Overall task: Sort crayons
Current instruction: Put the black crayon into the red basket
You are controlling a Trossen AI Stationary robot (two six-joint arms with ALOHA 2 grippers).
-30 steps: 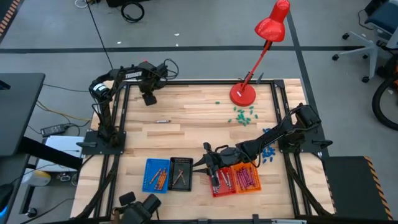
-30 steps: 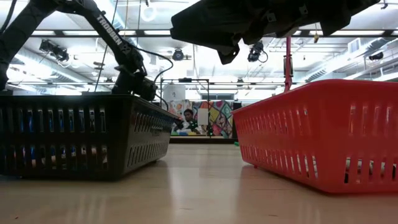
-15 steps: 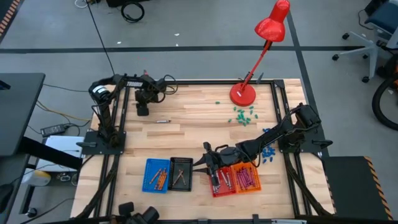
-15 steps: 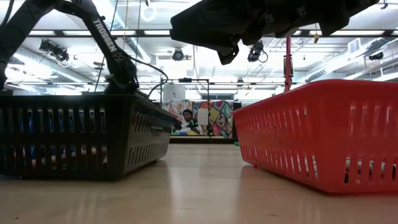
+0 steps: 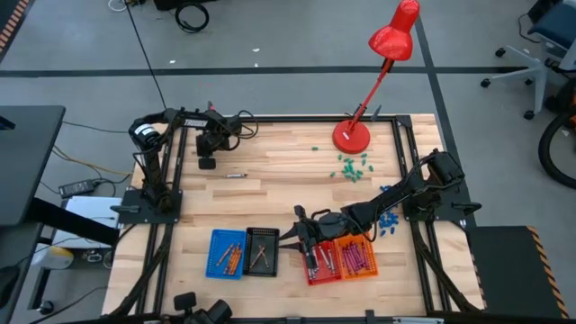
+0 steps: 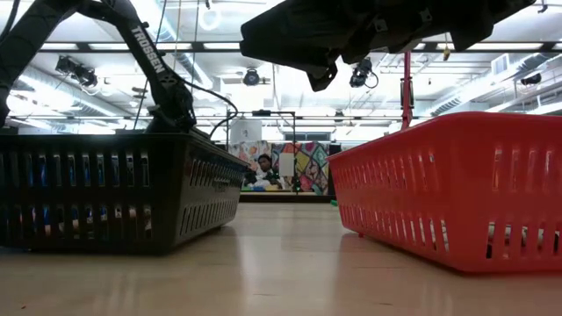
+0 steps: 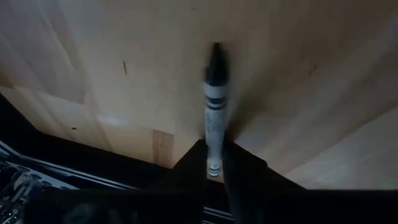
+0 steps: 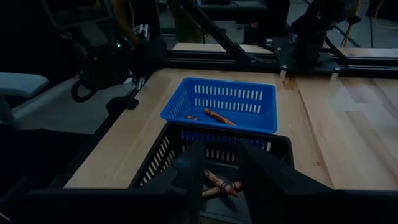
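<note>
My left gripper (image 5: 206, 163) is at the table's far left, low over the wood, shut on a grey-white crayon (image 7: 212, 106) with a dark tip. Another crayon (image 5: 236, 175) lies flat on the table just to its right. My right gripper (image 5: 306, 238) hovers open and empty over the gap between the black basket (image 5: 261, 250) and the red basket (image 5: 321, 264). In the right wrist view its fingers (image 8: 186, 171) frame the black basket (image 8: 155, 163), which holds orange-brown crayons (image 8: 219, 182). The blue basket (image 8: 217, 106) beyond it holds crayons too. My left gripper pinches the crayon's blunt rear end (image 7: 213, 163) between its two fingers. The crayon sticks straight out ahead, in line with the fingers, with its dark tip (image 7: 215, 59) farthest from them. I cannot tell whether the tip touches the table.
Four baskets stand in a row near the front edge: blue (image 5: 227, 254), black, red and orange (image 5: 357, 258). A red desk lamp (image 5: 352, 136) stands at the far edge, with green bits (image 5: 351, 166) beside it and blue chunks (image 5: 389, 220) at the right. In the low view a person (image 6: 263, 167) sits far beyond the table.
My left gripper has moved toward the table's near edge, slightly to the left and downward. In the low view it has sunk behind the black basket's rim. My right arm has kept still.
</note>
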